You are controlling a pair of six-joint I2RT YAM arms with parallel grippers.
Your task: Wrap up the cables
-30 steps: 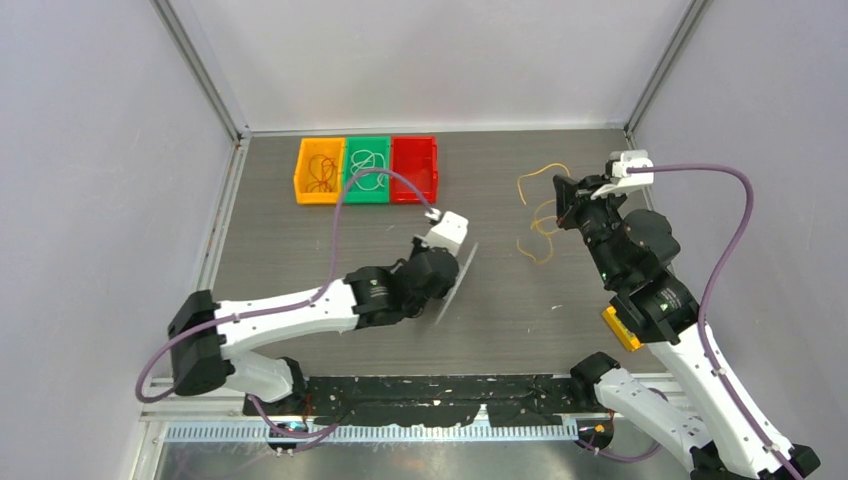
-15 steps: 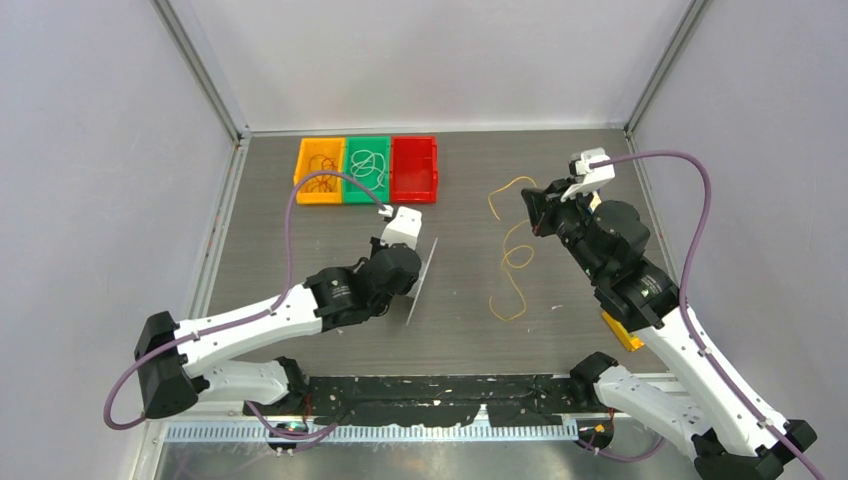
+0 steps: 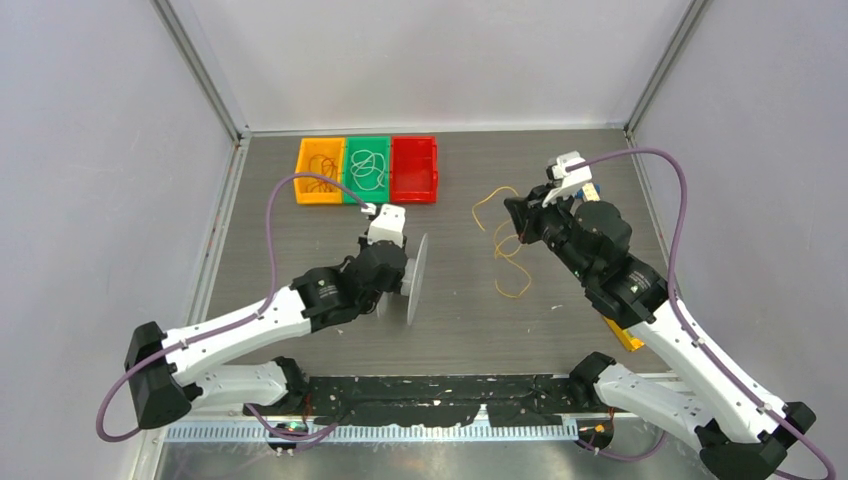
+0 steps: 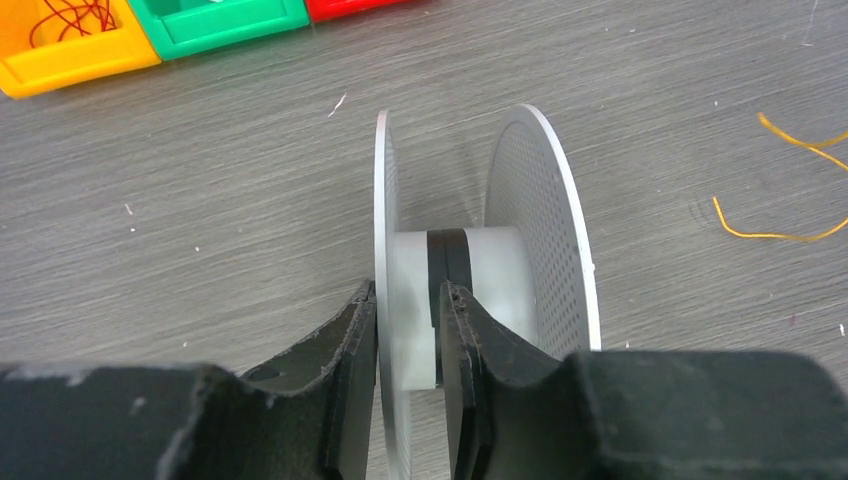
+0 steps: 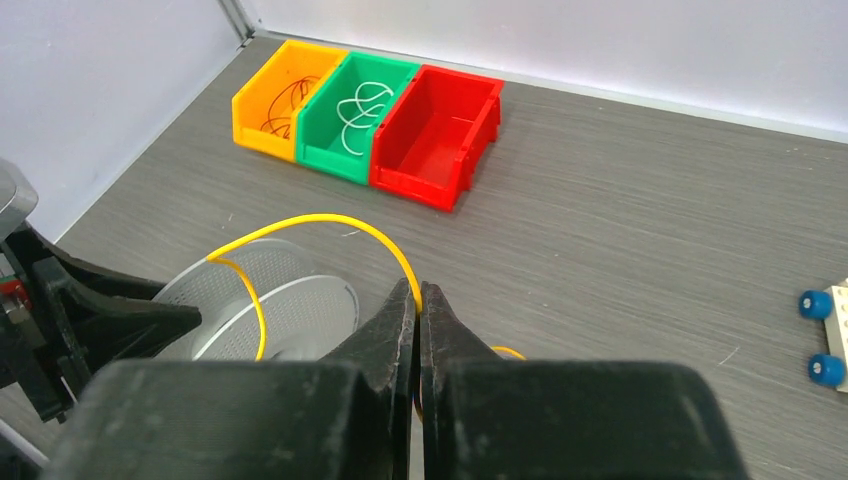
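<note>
**Top view, centre.** Straddled 1 perforated flange of the white spool [image 3: 412, 278] with the left end effector [image 4: 408, 325], fingers opening on either side of the disc, both flanges upright.

**Right of centre.** Clamped the yellow-orange cable [image 3: 505, 250] between the fully closed fingers of the right end effector [image 5: 418, 300]. Arched a short free end from that grip toward the spool at lower left of the right wrist view; could not tell whether it touched the flange. Trailed the remaining length in loose loops down from the grip onto the table [image 3: 300, 250], right of centre in the top view and apart from the spool.

**Left wrist view.** Showed a bare hub: white core, 1 dark strip, 0 turns of cable.

**Progress.** Judged as an early stage: only the right grasp closed, cable end near the spool, winding not yet begun. Judged as remaining: anchoring the end at the hub, laying every turn, taking up all loose loops.

**Upper left.** Noted 3 bins in a row: orange bin [image 3: 320, 170] with dark-red wire, green bin [image 3: 368, 170] with white wire, red bin [image 3: 414, 168] with nothing visible inside. Took no part in the wrap.
</note>
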